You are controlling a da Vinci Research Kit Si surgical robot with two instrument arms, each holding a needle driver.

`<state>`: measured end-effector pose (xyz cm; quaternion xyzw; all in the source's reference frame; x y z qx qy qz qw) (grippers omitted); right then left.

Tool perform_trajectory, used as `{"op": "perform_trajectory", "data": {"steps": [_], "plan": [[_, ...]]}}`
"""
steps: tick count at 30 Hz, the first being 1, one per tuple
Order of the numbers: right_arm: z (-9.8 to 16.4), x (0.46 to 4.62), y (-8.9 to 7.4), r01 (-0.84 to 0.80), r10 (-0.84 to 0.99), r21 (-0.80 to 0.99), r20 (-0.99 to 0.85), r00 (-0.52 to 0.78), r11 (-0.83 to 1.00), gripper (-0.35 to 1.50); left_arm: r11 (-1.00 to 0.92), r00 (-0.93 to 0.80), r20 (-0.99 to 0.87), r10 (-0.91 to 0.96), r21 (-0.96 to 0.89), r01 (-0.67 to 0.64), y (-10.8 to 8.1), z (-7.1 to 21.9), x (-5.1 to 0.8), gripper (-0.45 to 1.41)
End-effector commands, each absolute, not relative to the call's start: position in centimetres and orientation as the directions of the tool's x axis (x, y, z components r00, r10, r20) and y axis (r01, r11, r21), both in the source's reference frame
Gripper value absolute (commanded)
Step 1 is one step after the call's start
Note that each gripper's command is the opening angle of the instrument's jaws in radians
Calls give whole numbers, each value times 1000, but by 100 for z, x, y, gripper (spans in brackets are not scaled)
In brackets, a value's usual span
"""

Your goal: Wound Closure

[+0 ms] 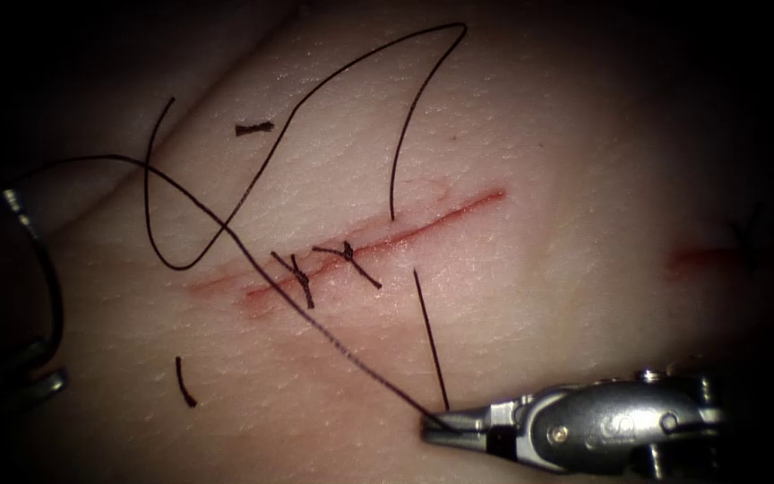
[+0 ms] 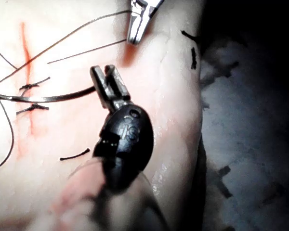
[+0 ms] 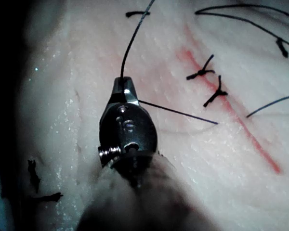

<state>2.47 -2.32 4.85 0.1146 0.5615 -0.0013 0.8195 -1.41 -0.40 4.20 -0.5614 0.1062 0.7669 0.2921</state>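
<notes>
Steel right needle driver [image 1: 434, 428] clamps the thin black thread [image 1: 315, 318] at the pale tissue's [image 1: 584, 269] lower edge, below the red cut [image 1: 378, 242]. Dark left tool [image 2: 106, 79] grips the curved needle [image 2: 48, 98] at one end, lying above the tissue at its left edge; open tissue between them.

Pale pink tissue [image 1: 530, 296], red cut [image 1: 405, 235], black thread [image 1: 226, 224], silver tool [image 1: 602, 426]

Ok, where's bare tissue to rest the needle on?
Barest: tissue right of the cut, up to the small red mark. Crowded: stitches and thread loops to the left. Right tool holds thread; left tool holds the needle, not in the tissue.
</notes>
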Motion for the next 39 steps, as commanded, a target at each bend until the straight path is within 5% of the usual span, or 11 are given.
{"op": "perform_trajectory", "data": {"steps": [1, 13, 14, 15, 19, 39], "plan": [[480, 253, -249, 139, 127, 189, -923, 364, 972, -35, -808, -203, -923, 328, -163, -567, -47, 426, -147, -45], [445, 268, -279, 163, 117, 181, -933, 339, 970, -35, -811, -205, -925, 320, -155, -565, -48, 429, -150, -45], [446, 269, -275, 159, 120, 183, -932, 341, 970, -18, -811, -205, -925, 320, -155, -565, -48, 429, -150, -45], [450, 270, -264, 144, 129, 189, -928, 349, 971, 84, -811, -205, -925, 320, -155, -565, -48, 429, -150, -45], [460, 268, -244, 115, 142, 195, -922, 359, 974, 120, -812, -208, -926, 315, -150, -563, -48, 430, -150, -45], [533, 234, -151, 92, 117, 165, -915, 387, 982, 131, -816, -217, -922, 319, -151, -558, -52, 413, -108, -45]]}}
